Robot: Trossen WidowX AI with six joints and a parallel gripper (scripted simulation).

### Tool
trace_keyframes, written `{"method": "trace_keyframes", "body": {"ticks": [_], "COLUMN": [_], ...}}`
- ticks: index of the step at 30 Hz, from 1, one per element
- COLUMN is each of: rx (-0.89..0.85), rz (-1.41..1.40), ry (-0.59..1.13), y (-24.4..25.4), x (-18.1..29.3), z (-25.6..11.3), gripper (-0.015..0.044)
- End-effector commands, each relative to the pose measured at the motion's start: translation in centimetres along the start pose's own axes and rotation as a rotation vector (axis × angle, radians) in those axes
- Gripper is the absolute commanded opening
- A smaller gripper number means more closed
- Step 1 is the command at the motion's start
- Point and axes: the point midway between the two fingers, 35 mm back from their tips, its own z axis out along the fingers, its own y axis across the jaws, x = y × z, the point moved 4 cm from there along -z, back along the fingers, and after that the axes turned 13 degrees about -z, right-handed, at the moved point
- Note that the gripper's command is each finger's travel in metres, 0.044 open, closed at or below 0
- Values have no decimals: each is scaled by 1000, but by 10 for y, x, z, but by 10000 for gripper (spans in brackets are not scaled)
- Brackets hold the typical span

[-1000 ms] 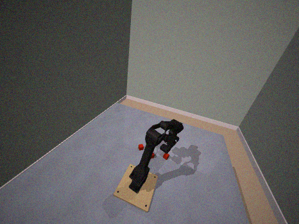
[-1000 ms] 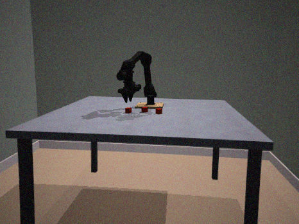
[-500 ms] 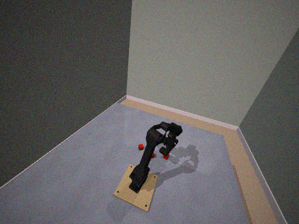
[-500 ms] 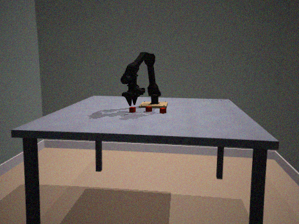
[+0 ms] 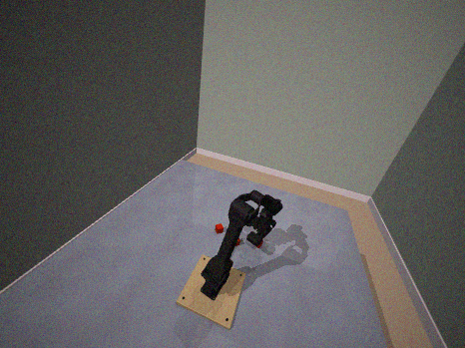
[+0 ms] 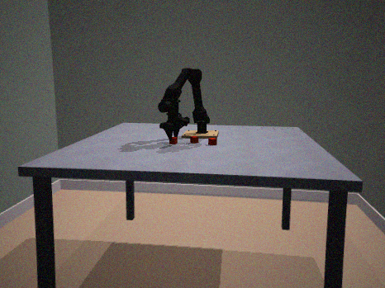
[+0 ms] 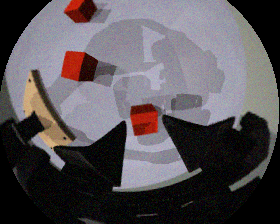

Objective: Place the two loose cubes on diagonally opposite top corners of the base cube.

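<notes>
Three red cubes of like look rest apart on the table; I cannot tell which is the base cube. One cube (image 5: 259,245) (image 6: 173,140) (image 7: 144,120) is at my gripper, partly hidden by it in the top view. The middle cube (image 5: 237,241) (image 6: 194,139) (image 7: 79,66) is partly behind the arm in the top view. The third cube (image 5: 219,228) (image 6: 212,141) (image 7: 81,10) stands farthest from the gripper. My gripper (image 6: 173,138) (image 7: 144,120) is open and points down, low over the first cube. In the wrist view that cube appears between the fingertips, with space on both sides.
The wooden base plate (image 5: 200,301) (image 6: 212,134) (image 7: 37,100) carries the arm, close to the middle cube. The grey-blue table (image 5: 125,254) (image 6: 268,157) bears the cubes and the plate. The arm's shadow falls on the table around the cubes.
</notes>
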Motion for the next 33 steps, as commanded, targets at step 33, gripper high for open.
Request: {"method": "trace_keyframes", "body": {"ticks": [33], "rx": [-2], "rz": [-6], "ry": [-5], "y": [-5], "x": [1], "z": [-62], "gripper": [105]}}
